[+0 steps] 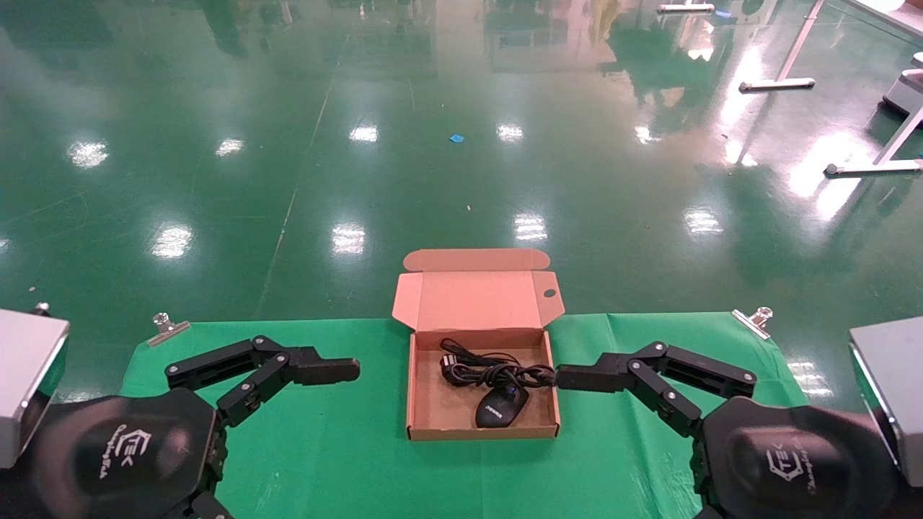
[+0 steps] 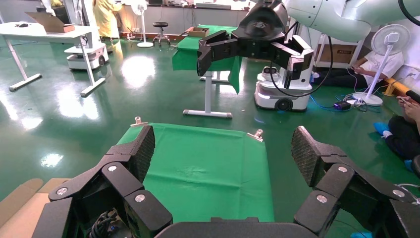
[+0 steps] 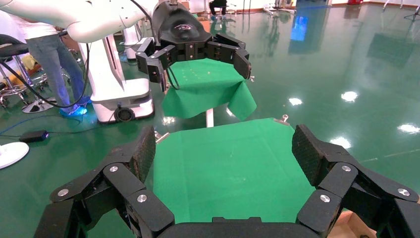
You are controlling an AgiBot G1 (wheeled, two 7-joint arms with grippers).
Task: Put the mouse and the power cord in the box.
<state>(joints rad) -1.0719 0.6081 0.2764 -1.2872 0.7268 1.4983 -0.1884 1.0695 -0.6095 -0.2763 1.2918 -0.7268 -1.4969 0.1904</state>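
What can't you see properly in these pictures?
- Small white lettering on the black oval mouse: too small to read, head view.
- Thick black power cord: bundled; plug ends unclear.
- Shallow brown cardboard box: cut off by the edge and the left gripper in its wrist view.
- Box corner: mostly behind the right gripper.

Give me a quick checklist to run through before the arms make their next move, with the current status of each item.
1. The mouse inside the box: ok.
2. The power cord inside the box: ok, coiled behind the mouse.
3. Lid open, standing at the far side: ok.
4. The left gripper open, empty, beside the box: ok.
5. The right gripper open, empty: ok.
6. Right gripper clear of the box wall and cord: cannot tell, its tip is at the right wall.
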